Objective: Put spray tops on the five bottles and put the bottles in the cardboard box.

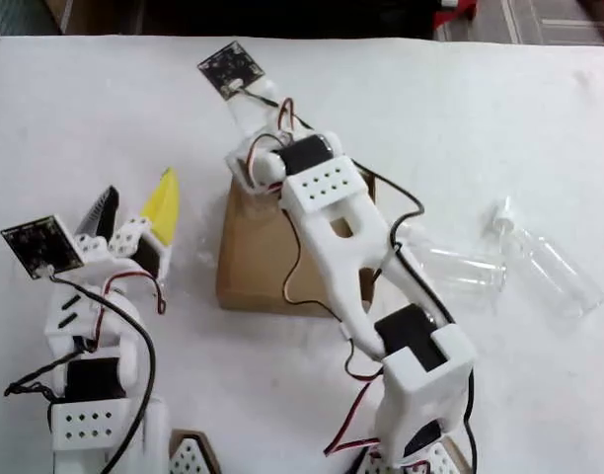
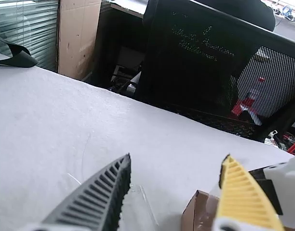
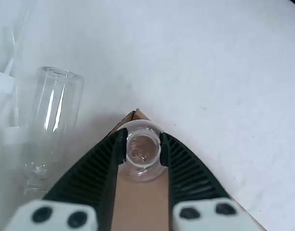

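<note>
A white table [image 1: 499,118] with a slightly rough surface spreads across the scene under even light. Beyond its far edge stands a black mesh office chair [image 2: 210,53], with a tall brown board [image 2: 77,33] beside it and slatted window blinds [image 2: 22,24] further along. Pale tiled floor [image 1: 564,20] shows past one table corner.

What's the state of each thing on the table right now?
left pincer: open, empty.
right pincer: shut on the held bottle at its neck.
held bottle: no spray top, over the cardboard box.
far-right bottle: lying down, spray top on.
middle bottle: lying down.
</note>
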Motion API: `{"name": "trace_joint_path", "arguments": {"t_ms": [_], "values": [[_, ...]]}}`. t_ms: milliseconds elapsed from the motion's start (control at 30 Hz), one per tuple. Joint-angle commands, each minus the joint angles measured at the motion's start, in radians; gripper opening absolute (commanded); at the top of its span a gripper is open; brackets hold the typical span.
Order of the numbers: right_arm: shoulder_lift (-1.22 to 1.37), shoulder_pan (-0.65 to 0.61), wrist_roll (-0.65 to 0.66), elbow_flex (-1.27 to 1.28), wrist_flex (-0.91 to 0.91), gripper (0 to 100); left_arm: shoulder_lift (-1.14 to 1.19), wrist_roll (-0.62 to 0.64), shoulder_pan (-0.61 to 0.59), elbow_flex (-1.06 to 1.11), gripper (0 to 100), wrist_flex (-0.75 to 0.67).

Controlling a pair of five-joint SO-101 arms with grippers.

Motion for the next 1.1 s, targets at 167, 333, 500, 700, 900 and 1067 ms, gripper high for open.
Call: {"name": "trace_joint_path", "arguments": {"t_ms": [167, 333, 500, 700, 900, 1067], "values": [[0.002, 0.007, 0.012, -0.025, -0.010, 2.1, 0.002, -0.014, 0.015, -0.008, 28, -0.020], [-0.001, 0.007, 0.012, -0.025, -0.008, 2.2, 0.002, -0.014, 0.015, -0.008, 28, -0.020], [-0.001, 0.007, 0.012, -0.025, -0.007, 2.2, 0.002, -0.014, 0.015, -0.008, 28, -0.020], [-0.001, 0.007, 0.012, -0.025, -0.005, 2.2, 0.002, -0.014, 0.015, -0.008, 28, -0.020], [-0.001, 0.007, 0.012, -0.025, -0.004, 2.3, 0.002, -0.014, 0.015, -0.008, 28, -0.020], [0.001, 0.007, 0.012, -0.025, -0.004, 12.9, 0.002, -0.014, 0.015, -0.008, 28, -0.020]]}}
